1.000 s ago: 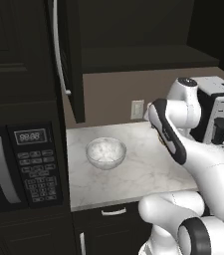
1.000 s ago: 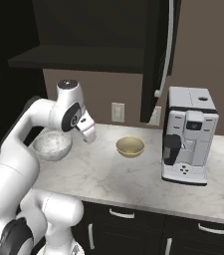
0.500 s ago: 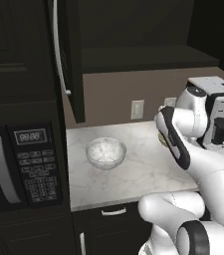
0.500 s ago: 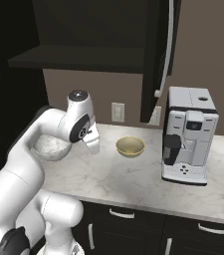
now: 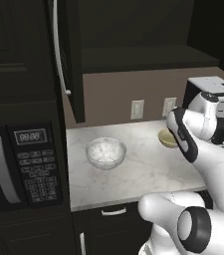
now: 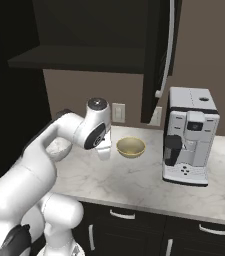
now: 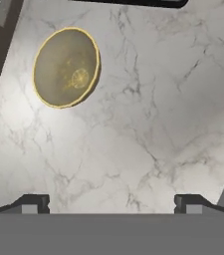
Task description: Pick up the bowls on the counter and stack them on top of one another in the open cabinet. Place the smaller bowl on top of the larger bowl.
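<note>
While both bowls sit apart on the counter (image 5: 133, 179), the hand (image 7: 111, 201) hangs wide and empty, smaller bowl (image 7: 66, 67) upper left of its view. Larger bowl (image 5: 105, 152) lies centre-left, beneath the open cabinet (image 5: 148, 57), likely awaiting first placement.

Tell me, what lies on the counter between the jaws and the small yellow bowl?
Nothing: in the hand view, only bare marble counter lies between the gripper and the small yellow bowl.
</note>
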Robot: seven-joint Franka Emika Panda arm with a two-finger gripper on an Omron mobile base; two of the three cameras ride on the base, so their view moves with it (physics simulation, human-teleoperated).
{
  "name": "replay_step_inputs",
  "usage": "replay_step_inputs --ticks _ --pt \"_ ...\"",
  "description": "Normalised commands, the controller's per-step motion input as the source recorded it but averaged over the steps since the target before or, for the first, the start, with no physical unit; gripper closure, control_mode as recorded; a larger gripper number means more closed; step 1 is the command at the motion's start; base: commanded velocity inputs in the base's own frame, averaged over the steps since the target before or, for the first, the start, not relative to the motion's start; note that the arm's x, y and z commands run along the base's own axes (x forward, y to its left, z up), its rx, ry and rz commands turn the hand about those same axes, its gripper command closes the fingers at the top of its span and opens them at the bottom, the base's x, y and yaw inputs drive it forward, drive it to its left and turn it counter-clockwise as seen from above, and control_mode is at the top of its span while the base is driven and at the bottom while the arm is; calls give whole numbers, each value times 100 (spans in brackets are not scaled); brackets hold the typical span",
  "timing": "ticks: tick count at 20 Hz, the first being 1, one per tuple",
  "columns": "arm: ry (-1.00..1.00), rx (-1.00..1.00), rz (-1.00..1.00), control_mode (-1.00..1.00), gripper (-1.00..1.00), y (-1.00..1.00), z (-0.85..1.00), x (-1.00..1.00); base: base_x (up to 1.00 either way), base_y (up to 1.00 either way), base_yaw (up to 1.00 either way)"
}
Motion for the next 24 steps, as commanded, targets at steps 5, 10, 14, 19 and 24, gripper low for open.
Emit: replay_step_inputs --ticks 5,10,14,19,24 --pt "0 0 -9 -100 -100 -16 -25 32 0 0 0" --pt "2 1 -10 -100 -100 -8 -32 33 0 0 0" --pt "2 3 -11 -100 -100 -13 -36 22 0 0 0" --pt "1 4 -9 -100 -100 -18 -34 20 0 0 0" --pt "0 1 -3 -100 -100 -17 -19 30 0 0 0"
